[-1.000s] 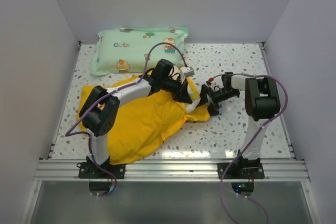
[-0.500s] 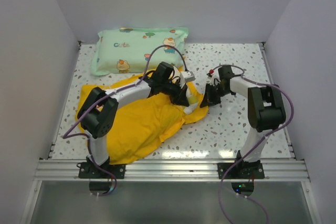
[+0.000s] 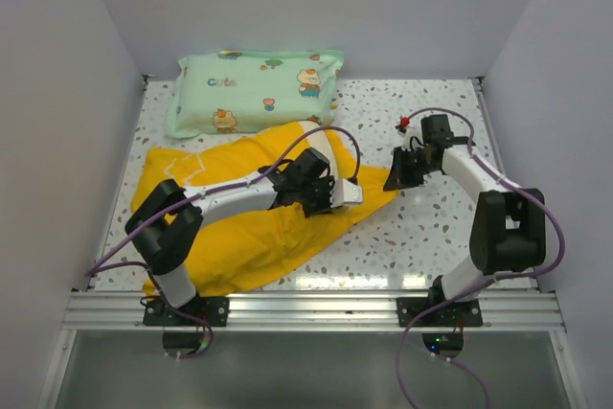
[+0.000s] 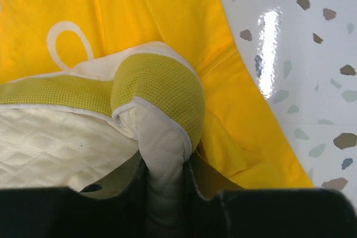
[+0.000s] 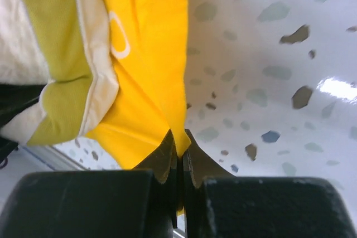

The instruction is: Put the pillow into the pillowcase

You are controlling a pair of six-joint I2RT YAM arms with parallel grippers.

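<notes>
Left wrist view: the pillow, cream and quilted with a yellow-green edge band, has one corner pinched in my left gripper. The fingers are slightly open around the bunched fabric. That corner rests on the pillowcase, which is bright yellow with a thin white loop mark. The pillow seems to lie at the opening of the case, but I cannot tell how far inside it is.

Right wrist view: my right gripper is clamped on a thin edge of the yellow case, its fingers almost meeting, above the speckled table. I judge this grip is meant to hold the mouth of the case taut and in place while my left arm works the pillow corner inward.

Overhead, the case lies spread across the table, reaching from my left arm's side to my right gripper. A mint-green cartoon pillow lies just beyond it at the far edge, outside either grip.
</notes>
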